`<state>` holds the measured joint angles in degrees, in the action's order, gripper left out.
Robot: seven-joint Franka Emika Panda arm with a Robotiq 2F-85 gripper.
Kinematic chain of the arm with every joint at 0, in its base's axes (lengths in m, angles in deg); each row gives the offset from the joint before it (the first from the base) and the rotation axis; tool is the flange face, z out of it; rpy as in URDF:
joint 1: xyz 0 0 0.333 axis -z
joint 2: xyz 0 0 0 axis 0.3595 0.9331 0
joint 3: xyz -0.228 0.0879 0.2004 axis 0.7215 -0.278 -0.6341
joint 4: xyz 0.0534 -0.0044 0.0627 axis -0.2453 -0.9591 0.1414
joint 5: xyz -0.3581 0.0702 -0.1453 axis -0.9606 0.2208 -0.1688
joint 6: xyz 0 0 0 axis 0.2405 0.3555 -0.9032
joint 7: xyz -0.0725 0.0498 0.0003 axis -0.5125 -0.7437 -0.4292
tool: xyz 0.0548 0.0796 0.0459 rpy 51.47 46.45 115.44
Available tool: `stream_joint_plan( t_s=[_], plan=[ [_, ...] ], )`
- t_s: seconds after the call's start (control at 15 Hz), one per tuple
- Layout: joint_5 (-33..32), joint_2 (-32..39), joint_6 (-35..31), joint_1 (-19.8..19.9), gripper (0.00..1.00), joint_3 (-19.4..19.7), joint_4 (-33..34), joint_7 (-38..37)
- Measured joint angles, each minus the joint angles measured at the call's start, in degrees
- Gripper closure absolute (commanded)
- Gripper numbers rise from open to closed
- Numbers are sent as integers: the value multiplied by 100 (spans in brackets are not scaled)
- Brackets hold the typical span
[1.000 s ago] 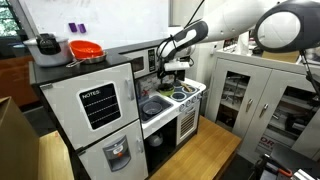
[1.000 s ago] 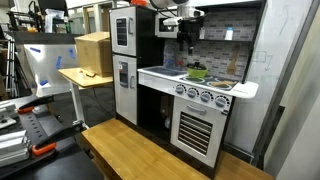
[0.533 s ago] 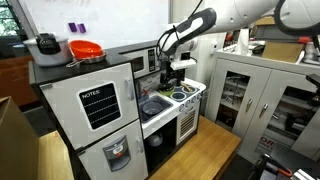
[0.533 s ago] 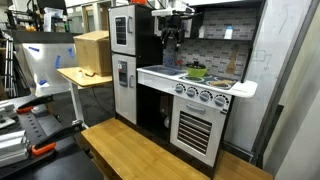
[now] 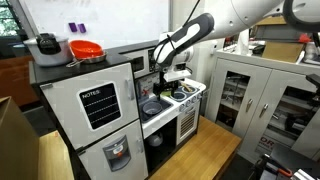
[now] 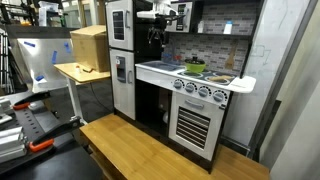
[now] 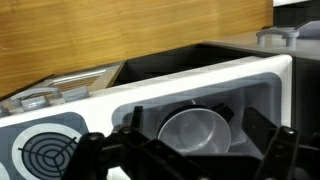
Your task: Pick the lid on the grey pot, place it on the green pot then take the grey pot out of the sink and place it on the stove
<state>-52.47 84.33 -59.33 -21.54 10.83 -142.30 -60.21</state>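
Pincer (image 7: pixel 185 152) hangs released and empty. Its two dark fingers (image 7: pixel 100 152) are spread wide along the bottom of the wrist view, at nine and three o'clock of the grey pot (image 7: pixel 196 130). That pot sits upright in the dark sink (image 7: pixel 180 80), and its bare metal inside shows, so no lid is on it. A round stove burner (image 7: pixel 45 155) lies on the white counter (image 7: pixel 100 105) at eight o'clock of the pot. Over the last second the pincer has travelled sideways, from above the stove end of the toy kitchen to above the sink end. In an exterior view it (image 6: pixel 155 40) now hangs well above the counter, with the green pot (image 6: pixel 195 69) left behind at four o'clock. In an exterior view the white arm (image 5: pixel 200 30) slopes down towards eight o'clock, and the pincer (image 5: pixel 165 80) stands over the grey pot (image 5: pixel 152 105). The lid rests on the green pot. Judging by the uncovered grey pot and the empty pincer, the lid step looks finished. The shift likely marks the start of the second step, lining up over the sink. Lowering onto the pot's rim and closing on it is not yet done.
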Motion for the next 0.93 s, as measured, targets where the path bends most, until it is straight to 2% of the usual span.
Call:
stream_joint_plan(
  t_s=[0.33, 0.67, 0.93],
  plan=[
    [151, 244, -1206, -60, 0, 31, -405, -1039],
    [151, 842, -2399, -271, 0, 246, -408, -1837],
    [139, 951, -2701, -479, 0, 495, -305, -2063]
  ],
)
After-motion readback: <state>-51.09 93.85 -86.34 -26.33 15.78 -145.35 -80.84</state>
